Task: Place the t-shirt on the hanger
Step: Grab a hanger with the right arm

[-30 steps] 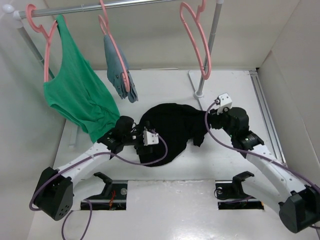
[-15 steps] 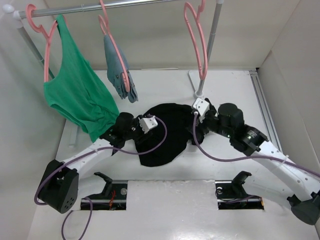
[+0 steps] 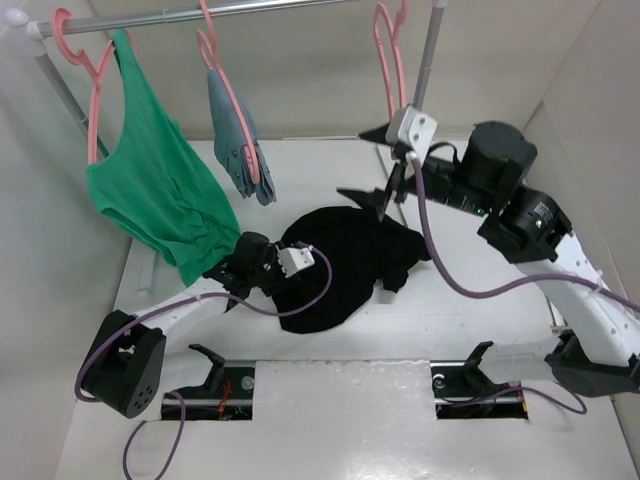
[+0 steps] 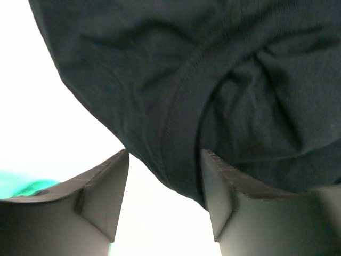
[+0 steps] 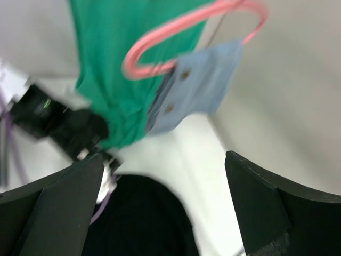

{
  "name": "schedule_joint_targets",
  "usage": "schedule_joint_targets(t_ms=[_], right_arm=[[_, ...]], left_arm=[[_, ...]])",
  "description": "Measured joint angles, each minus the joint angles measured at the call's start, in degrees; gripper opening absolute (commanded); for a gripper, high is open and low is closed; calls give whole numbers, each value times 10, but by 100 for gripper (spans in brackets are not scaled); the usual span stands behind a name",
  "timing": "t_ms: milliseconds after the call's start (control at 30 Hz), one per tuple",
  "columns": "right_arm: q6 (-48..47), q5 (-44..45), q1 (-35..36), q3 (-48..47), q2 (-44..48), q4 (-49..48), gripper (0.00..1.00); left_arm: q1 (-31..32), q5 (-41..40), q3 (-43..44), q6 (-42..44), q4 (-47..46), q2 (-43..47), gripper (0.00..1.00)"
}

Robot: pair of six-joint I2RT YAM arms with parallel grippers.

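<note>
Overhead, the black t-shirt point(image 3: 340, 262) lies crumpled on the white tabletop point(image 3: 450, 330). The bare pink hanger point(image 3: 387, 60) hangs before pale walls point(image 3: 300, 90), above the wide-spread right claw point(image 3: 367, 165). From the left wrist, the left claw point(image 4: 165, 205), fingers apart, straddles the shirt's hem. From the right wrist, a green tank top point(image 5: 117, 48) and a blue-grey garment point(image 5: 202, 85) hang ahead.
</note>
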State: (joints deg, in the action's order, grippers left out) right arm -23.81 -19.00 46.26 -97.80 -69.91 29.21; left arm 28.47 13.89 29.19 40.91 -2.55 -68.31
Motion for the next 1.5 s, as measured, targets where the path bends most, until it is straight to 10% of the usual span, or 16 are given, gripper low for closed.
schedule_joint_targets(t_ms=[267, 767, 933, 1200, 1500], right_arm=[[18, 148, -17, -271, -149, 2, 98], [139, 256, -186, -345, -296, -24, 83], [157, 251, -200, -345, -315, -26, 68], [186, 204, -231, -325, -315, -29, 5], [198, 123, -260, -290, -301, -63, 0]], left_arm=[[0, -9, -13, 31, 2, -2, 0], [0, -10, -10, 20, -2, 1, 0], [0, -10, -9, 14, -2, 2, 0], [0, -8, 1, -3, 4, 7, 0], [0, -6, 8, -9, 14, 7, 0]])
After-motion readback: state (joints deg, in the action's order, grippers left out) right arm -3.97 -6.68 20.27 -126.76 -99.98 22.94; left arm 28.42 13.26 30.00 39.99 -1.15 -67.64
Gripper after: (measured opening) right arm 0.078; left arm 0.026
